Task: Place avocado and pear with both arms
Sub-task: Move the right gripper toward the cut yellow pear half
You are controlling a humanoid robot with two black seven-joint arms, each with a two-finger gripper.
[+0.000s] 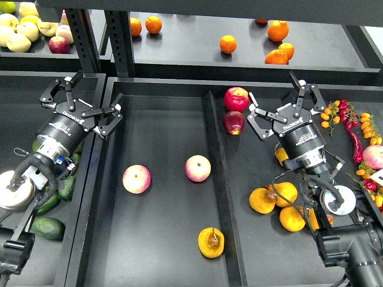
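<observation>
Head view showed the pear (210,242) near and left of the empty, wide-open right hand (281,107); the left hand (90,98) likewise gaped empty.

A shop's produce section: black display trays (161,239) of loose fruit.

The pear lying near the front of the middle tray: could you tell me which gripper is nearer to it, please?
Right, narrowly. The right gripper is up and to the right of the pear, across the divider; the left gripper is farther, up and to the left.
</observation>
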